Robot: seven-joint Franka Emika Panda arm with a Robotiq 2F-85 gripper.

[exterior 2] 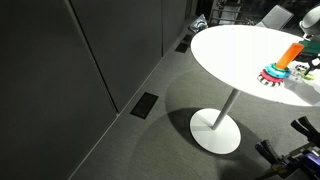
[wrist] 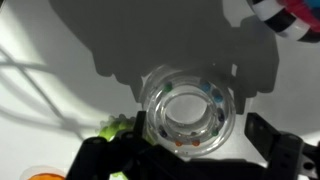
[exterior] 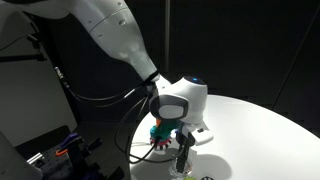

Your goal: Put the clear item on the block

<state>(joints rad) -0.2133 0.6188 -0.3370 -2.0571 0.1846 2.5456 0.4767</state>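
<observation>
The clear item (wrist: 186,142) is a transparent ring lying flat on the white table (wrist: 60,40), with small coloured beads showing in its rim. My gripper (wrist: 198,120) is open and straddles it: the left finger is at the ring's edge and the right finger stands a little apart. The block shows as a black-and-white striped base at the top right of the wrist view (wrist: 285,15). In both exterior views (exterior: 158,134) (exterior 2: 278,68) it stands on the table just beside my gripper (exterior: 183,150), its orange cylinder upright. The ring shows under my gripper fingers in exterior view 1.
The round white table (exterior 2: 230,50) stands on a single pedestal, and its edge is close to the block. Dark panels and cables (exterior: 125,110) hang behind the arm. A green and an orange object (wrist: 110,128) sit by the left finger in the wrist view.
</observation>
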